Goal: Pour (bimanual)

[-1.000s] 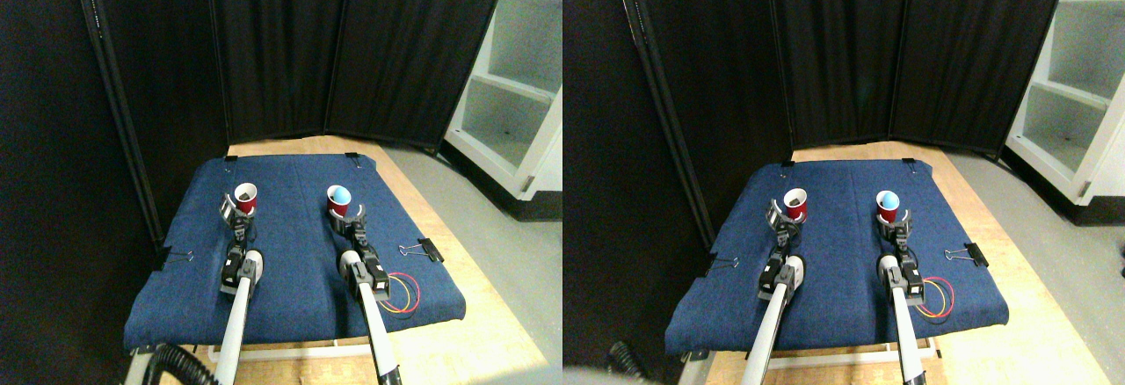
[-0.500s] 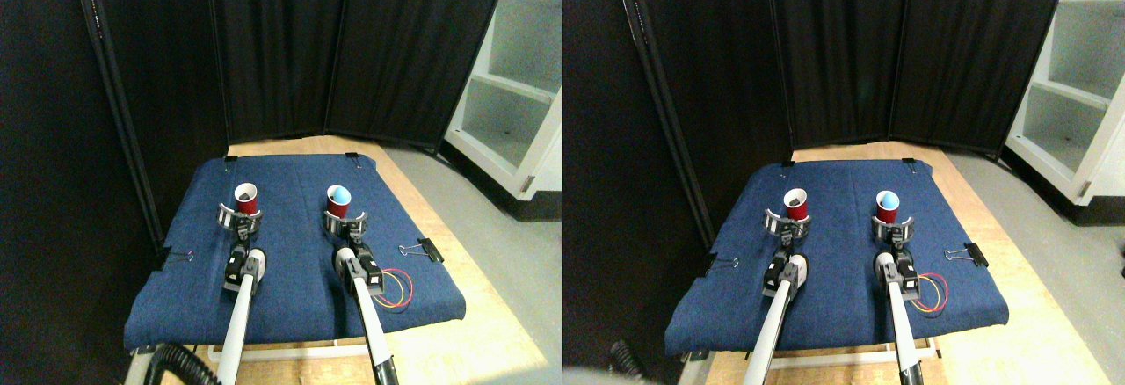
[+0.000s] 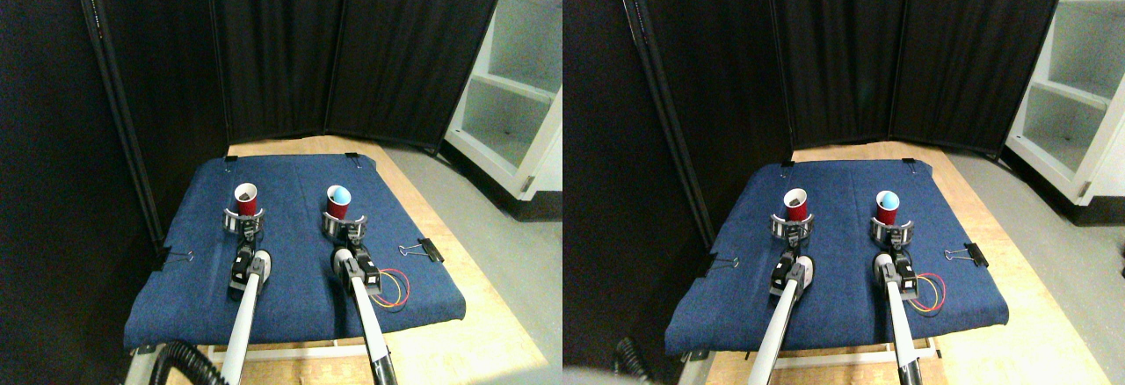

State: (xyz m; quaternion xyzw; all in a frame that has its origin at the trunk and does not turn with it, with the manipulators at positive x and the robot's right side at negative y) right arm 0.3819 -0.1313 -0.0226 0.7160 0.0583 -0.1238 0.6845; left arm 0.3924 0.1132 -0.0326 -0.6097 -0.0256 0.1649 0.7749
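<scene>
Shiny silver-grey rings are what my two tools look like from here: my left tool (image 3: 244,221) sits just in front of the left red cup (image 3: 247,199), its curved jaws spread and reaching to either side of the cup's base, and my right tool (image 3: 344,223) does the same at the right red cup (image 3: 339,199), the one with the pale blue inside. Neither pair of jaws looks closed on a cup yet; both seem apart, though they are small in view.

I judge the step in hand to be the grasp on both cups. To do it well I should centre each cup between the jaws before closing, and close gently, since thin cups like these would likely buckle or tip if pushed from one side.

Both cups stand upright on the blue cloth (image 3: 290,288) covering the table, well apart from each other, so there is free room between them for bringing one over the other. The binder clip (image 3: 431,249) and the coloured wires (image 3: 393,288) lie to my right, near the cloth's edge; the black curtain (image 3: 281,51) stands well behind.
</scene>
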